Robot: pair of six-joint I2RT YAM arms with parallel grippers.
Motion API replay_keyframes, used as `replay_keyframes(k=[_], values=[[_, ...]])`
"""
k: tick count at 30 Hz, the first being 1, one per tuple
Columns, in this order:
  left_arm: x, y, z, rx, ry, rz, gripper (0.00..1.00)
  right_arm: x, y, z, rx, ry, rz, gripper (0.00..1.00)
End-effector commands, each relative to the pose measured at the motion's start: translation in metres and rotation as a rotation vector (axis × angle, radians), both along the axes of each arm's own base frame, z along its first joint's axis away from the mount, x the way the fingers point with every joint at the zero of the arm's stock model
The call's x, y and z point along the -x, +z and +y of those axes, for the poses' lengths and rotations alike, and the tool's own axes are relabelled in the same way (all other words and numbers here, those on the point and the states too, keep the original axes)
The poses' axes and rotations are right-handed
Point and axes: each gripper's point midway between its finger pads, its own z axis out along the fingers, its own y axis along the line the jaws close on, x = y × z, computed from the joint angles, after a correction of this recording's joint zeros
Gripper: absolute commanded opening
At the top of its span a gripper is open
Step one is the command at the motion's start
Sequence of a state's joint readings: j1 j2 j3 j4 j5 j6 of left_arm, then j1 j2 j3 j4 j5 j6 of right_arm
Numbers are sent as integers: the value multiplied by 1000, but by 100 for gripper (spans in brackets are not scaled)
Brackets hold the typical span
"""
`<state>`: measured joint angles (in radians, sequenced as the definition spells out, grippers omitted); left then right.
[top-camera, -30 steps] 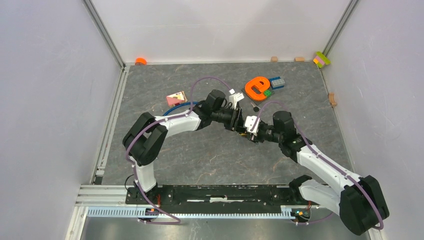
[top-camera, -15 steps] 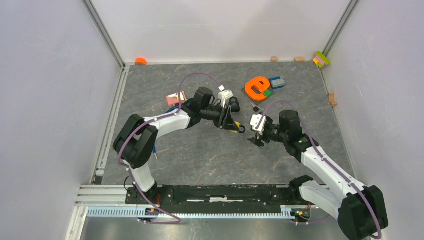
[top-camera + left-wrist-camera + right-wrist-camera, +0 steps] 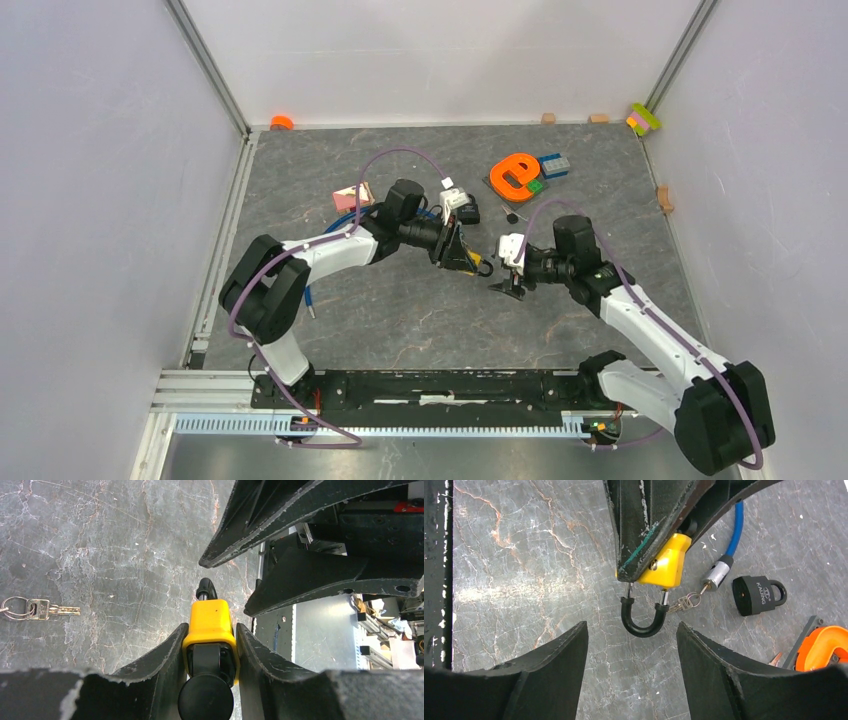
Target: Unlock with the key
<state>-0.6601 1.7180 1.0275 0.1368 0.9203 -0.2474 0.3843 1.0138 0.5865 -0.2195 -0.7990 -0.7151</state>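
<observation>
Clamping a rigid, likely weighty yellow padlock (image 3: 207,617) by its body, left gripper (image 3: 210,630); right gripper (image 3: 631,627) gapes empty; thin key (image 3: 52,610) lies flat, probably slippery, best pinched at its bow.

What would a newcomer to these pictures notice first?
The yellow padlock is gripped in the left claw above the middle of the table, its black shackle pointing at the open right claw. Next come the bright orange letter at the far side and the keys lying on the table.

Marbled table (image 3: 524,580) under keys (image 3: 42,609), black padlock (image 3: 758,595)
</observation>
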Motion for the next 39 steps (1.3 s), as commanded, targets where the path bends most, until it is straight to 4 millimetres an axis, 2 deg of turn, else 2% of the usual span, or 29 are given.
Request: replay_keyframes(k=[1,8,18,23,34,39], values=[[-3,29,-7,89,-35,-101,2,1,22,8,-22,46,-93,70],[-7,27,-11,79,-16,-57,2,6,9,14,20,58,-98,69],[-2,37,-12,115,-32,-39,2,8,-17,16,56,52,-17,68],[5,43,-11,150,-67,-48,2,8,-18,18,53,57,-5,66],[31,47,-1,194,-181,-45,2,-9,-9,24,50,30,-11,48],[41,50,7,225,-232,-135,2,-9,-11,26,47,37,33,37]])
